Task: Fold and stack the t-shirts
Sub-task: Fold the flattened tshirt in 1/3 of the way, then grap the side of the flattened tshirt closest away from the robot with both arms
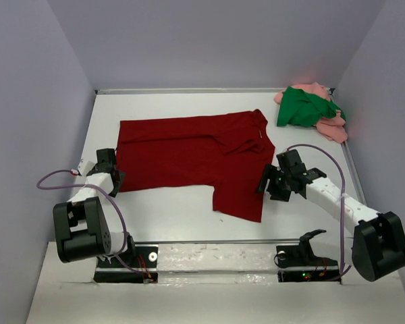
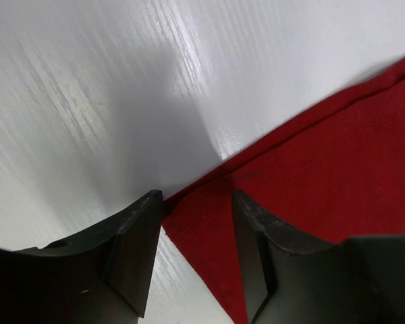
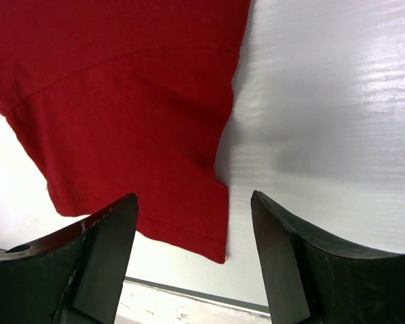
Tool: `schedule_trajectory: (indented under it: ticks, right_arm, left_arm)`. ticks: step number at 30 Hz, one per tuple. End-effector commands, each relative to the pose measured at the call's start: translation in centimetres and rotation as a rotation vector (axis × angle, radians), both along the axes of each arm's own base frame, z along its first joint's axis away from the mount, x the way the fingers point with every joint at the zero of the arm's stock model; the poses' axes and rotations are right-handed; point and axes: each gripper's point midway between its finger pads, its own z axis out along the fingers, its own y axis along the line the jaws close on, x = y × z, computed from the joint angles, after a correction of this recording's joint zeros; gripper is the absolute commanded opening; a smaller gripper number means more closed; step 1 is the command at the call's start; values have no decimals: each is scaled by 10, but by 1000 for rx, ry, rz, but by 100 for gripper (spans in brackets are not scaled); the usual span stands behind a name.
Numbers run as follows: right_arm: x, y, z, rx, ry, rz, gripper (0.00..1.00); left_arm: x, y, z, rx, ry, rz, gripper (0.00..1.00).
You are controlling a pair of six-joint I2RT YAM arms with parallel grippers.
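Note:
A dark red t-shirt (image 1: 189, 152) lies spread flat across the middle of the table, with one part reaching toward the front (image 1: 239, 199). A bright green t-shirt (image 1: 300, 108) lies crumpled on a salmon pink t-shirt (image 1: 332, 127) at the back right corner. My left gripper (image 1: 116, 181) is open at the red shirt's near left corner; in the left wrist view that corner (image 2: 209, 223) lies between the fingers (image 2: 138, 236). My right gripper (image 1: 264, 183) is wide open beside the shirt's right edge; in the right wrist view the cloth's corner (image 3: 189, 196) lies between the fingers (image 3: 283, 250).
The white table (image 1: 169, 216) is walled in by grey panels on the left, back and right. A metal rail (image 1: 216, 253) with the arm bases runs along the near edge.

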Motion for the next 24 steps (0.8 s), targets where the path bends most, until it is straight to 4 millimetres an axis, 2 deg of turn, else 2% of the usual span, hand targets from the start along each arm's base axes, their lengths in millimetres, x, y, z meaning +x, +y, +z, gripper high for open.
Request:
schedule_trajectory:
  ticks: [1, 7, 9, 13, 14, 15, 20, 22, 24]
  right_arm:
    - [2, 4, -1, 28, -14, -14, 73]
    - [-6, 4, -7, 40, 20, -25, 73]
    - [-10, 4, -12, 39, 41, -24, 73]
    - [-15, 4, -15, 46, 60, -24, 73]
    - [-16, 5, -16, 48, 63, -23, 73]
    - [-17, 5, -16, 49, 63, -19, 73]
    - [-18, 5, -16, 55, 59, -18, 74]
    - [-18, 6, -14, 61, 56, -25, 74]
    - [-18, 6, -14, 67, 53, -28, 74]
  left_arm:
    - [-5, 5, -10, 20, 25, 17, 58]
    - [-11, 4, -18, 21, 45, 8, 54]
    - [-10, 3, -19, 17, 48, 2, 46]
    - [-12, -1, -21, 0, 54, -5, 38]
    - [-13, -2, -22, -7, 59, -11, 38]
    - [-14, -3, -21, -8, 64, -13, 46]
    - [-28, -4, -14, -5, 96, -2, 56]
    - [-34, -5, -9, -6, 99, 10, 64]
    - [-36, -4, -2, 3, 91, 17, 65]
